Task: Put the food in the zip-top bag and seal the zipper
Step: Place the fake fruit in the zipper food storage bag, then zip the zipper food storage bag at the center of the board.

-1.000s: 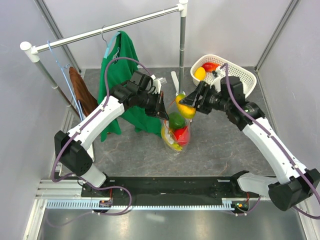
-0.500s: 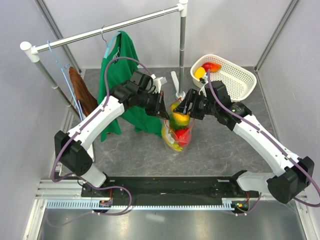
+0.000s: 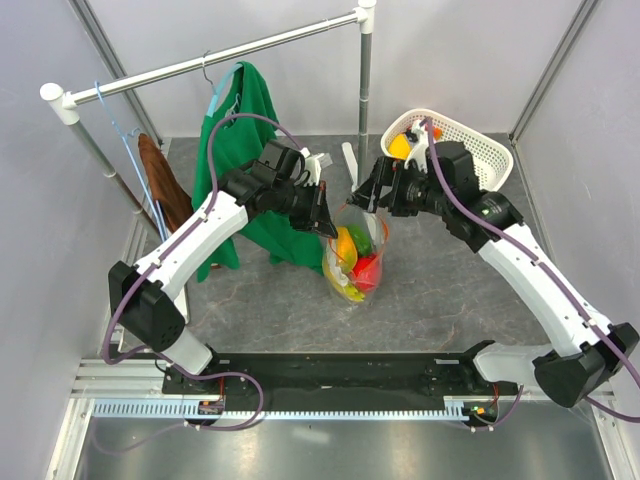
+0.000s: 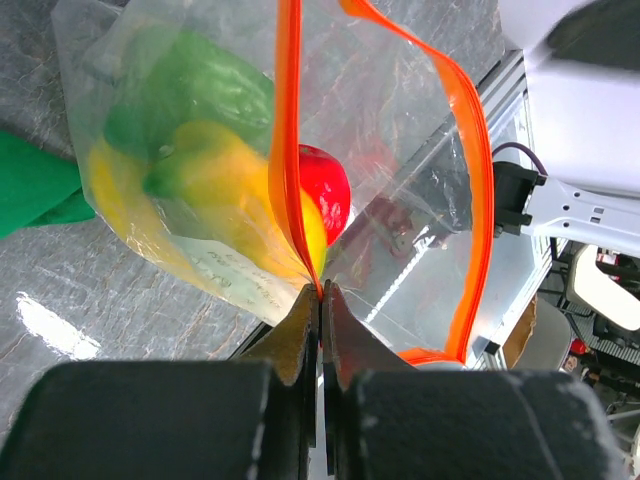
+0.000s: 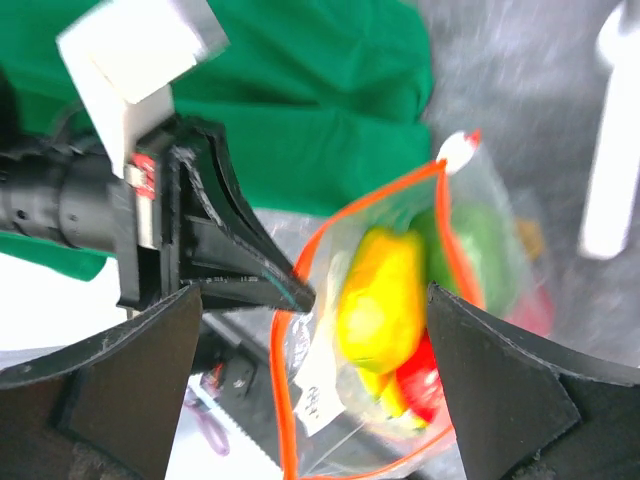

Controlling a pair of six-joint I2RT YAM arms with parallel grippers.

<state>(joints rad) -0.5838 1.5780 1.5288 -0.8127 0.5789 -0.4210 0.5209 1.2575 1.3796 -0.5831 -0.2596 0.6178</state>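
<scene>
Top cam first: the zip-top bag (image 3: 356, 262) sits on the counter (image 3: 440, 285) between my two arms, mouth facing up. My left hand (image 3: 322, 216) is clamped on the bag's left rim and holds it up. Inside I can make out the mango (image 3: 343, 243), the green pepper (image 3: 364, 236), a red pepper (image 3: 366, 268) and the banana bunch (image 3: 350, 293) at the bottom. My right hand (image 3: 370, 197) hovers just over the far side of the mouth, spread wide and carrying nothing. The white basket (image 3: 480, 160) is behind it with a lemon (image 3: 400, 147) inside. A green shirt (image 3: 240, 130) hangs on the rack (image 3: 210, 62) behind the left arm.

Left wrist cam: the fingers are pressed together on the orange zipper (image 4: 285, 150), which runs straight up from the pinch. The other half of the strip bows out to the right, so the mouth is gaping and unsealed. The green, yellow and red pieces show through the plastic.

Right wrist cam is pretty smeary. The right hand's fingers (image 5: 100, 380) sit far apart at the frame edges with nothing between them, and the open orange rim is below. The white end piece (image 5: 458, 150) is at the far corner, and the left hand's black tip pinches the near rim. The yellow lump on top is probably the mango, but with this blur I can't swear to it.
</scene>
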